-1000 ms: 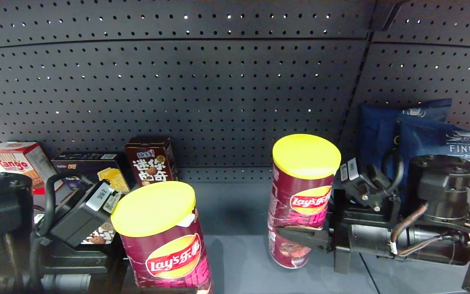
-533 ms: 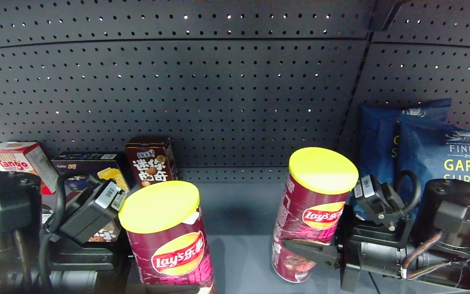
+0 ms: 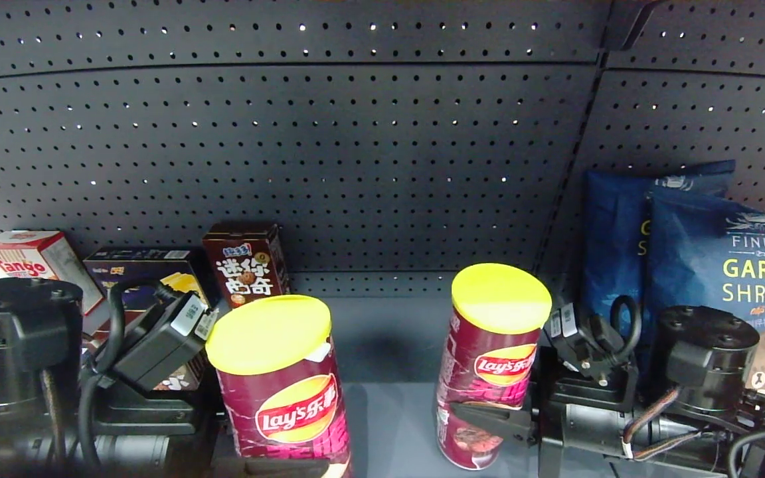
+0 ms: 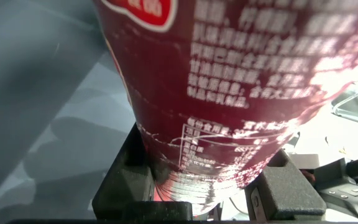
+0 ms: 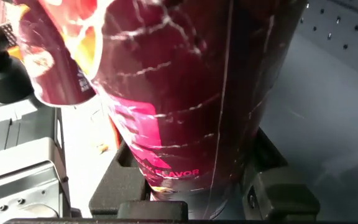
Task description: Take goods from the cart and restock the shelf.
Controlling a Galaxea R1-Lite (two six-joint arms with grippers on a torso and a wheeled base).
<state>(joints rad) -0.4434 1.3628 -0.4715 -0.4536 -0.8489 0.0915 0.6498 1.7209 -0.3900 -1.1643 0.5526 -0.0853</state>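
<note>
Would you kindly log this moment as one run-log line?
left gripper: shut on left can | right gripper: shut on right can | cans: roughly upright, apart | shelf: boxes left, blue bags right

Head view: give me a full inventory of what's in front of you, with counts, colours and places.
left chip can: 1, maroon with yellow lid, front left, held in the left tool.
right chip can: 1, same colours, slightly tilted, centre-right, held in the right tool.
snack boxes: 3, red-and-white, dark purple, brown, back left of the shelf.
snack bags: 2, blue, standing back right.
shelf: 1, dark grey, with a perforated back panel.
left tool: 1, black, closed on the left chip can.
right tool: 1, black, closed on the right chip can.
</note>
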